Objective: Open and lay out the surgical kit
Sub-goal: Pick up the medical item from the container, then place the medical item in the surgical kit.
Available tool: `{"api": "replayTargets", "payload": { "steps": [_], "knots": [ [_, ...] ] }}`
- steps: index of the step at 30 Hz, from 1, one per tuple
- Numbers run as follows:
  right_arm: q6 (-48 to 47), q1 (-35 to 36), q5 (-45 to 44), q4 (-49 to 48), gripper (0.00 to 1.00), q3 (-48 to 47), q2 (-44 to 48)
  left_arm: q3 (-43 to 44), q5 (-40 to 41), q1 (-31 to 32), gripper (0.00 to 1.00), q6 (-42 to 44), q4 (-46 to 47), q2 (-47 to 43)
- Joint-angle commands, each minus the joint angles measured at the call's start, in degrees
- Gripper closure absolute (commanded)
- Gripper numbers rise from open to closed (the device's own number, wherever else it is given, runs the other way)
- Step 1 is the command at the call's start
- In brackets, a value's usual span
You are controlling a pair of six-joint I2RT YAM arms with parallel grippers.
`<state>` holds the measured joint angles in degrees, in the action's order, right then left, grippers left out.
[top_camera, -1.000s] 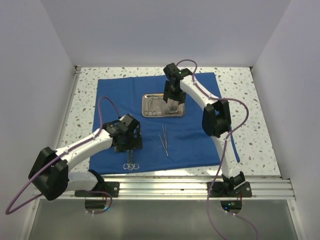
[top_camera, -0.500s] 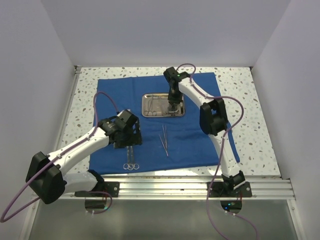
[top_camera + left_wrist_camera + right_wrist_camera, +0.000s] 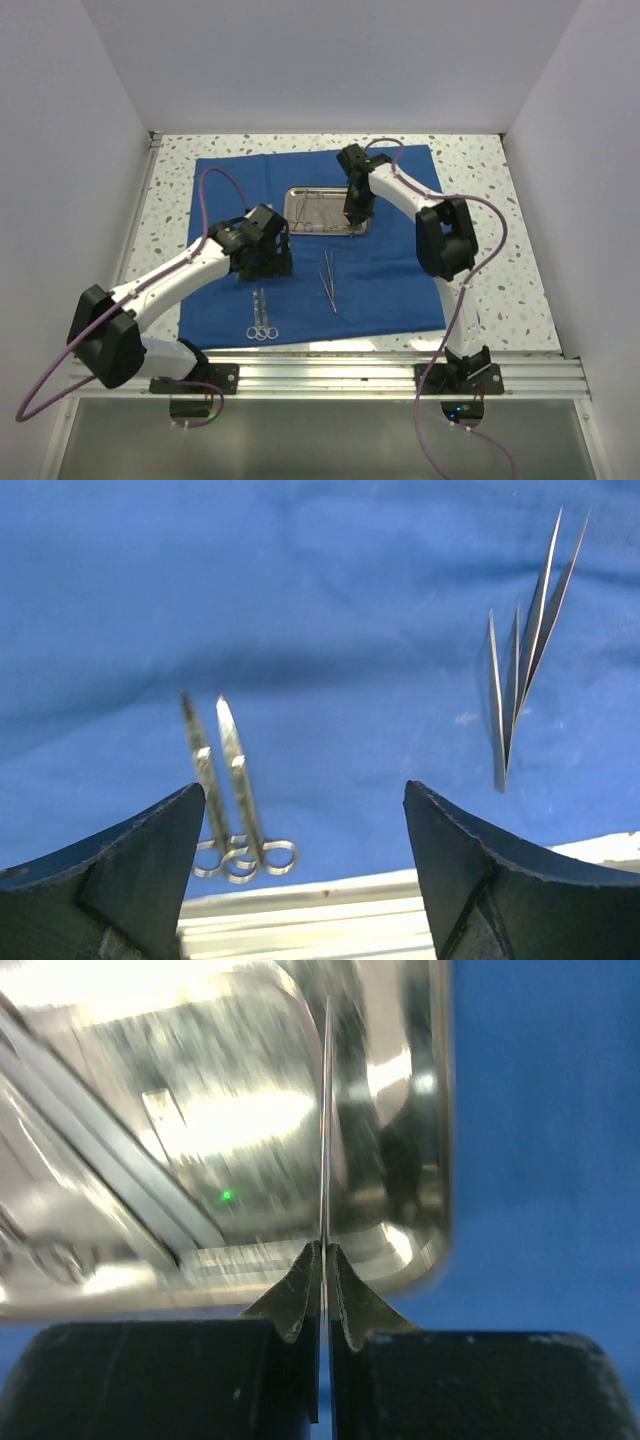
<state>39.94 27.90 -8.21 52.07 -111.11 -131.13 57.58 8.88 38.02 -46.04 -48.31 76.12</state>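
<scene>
The surgical kit's blue cloth (image 3: 390,270) lies spread flat, with the steel tray (image 3: 290,212) on its far middle. My right gripper (image 3: 352,212) is over the tray's right end. In the right wrist view this gripper (image 3: 323,1250) is shut on a thin silver instrument (image 3: 326,1120), seen edge-on above the tray (image 3: 440,1110). Other instruments (image 3: 310,212) lie in the tray. Two ring-handled instruments (image 3: 261,318) and two tweezers (image 3: 328,280) rest on the cloth. My left gripper (image 3: 268,268) hovers open above the cloth, empty (image 3: 303,790), beyond the ring-handled pair (image 3: 225,780).
The speckled table (image 3: 490,200) shows around the cloth. An aluminium rail (image 3: 330,365) runs along the near edge and also shows in the left wrist view (image 3: 330,910). White walls close in the left, right and back sides.
My right gripper has gone from open to shut on the thin instrument at the tray. The left arm has moved away from the near edge, off the ring-handled instruments, still open.
</scene>
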Motion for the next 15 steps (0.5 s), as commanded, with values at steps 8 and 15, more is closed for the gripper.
{"api": "replayTargets", "payload": {
  "steps": [8,15],
  "knots": [
    [3.82,8.04,8.03,-5.13,1.00,26.78,30.38,18.34,-2.64,-8.83,0.23,11.58,9.02,18.26],
    [7.07,11.04,10.75,-9.53,1.00,37.98,34.36,36.97,-2.20,-10.86,0.28,17.82,8.33,36.87]
  ]
}}
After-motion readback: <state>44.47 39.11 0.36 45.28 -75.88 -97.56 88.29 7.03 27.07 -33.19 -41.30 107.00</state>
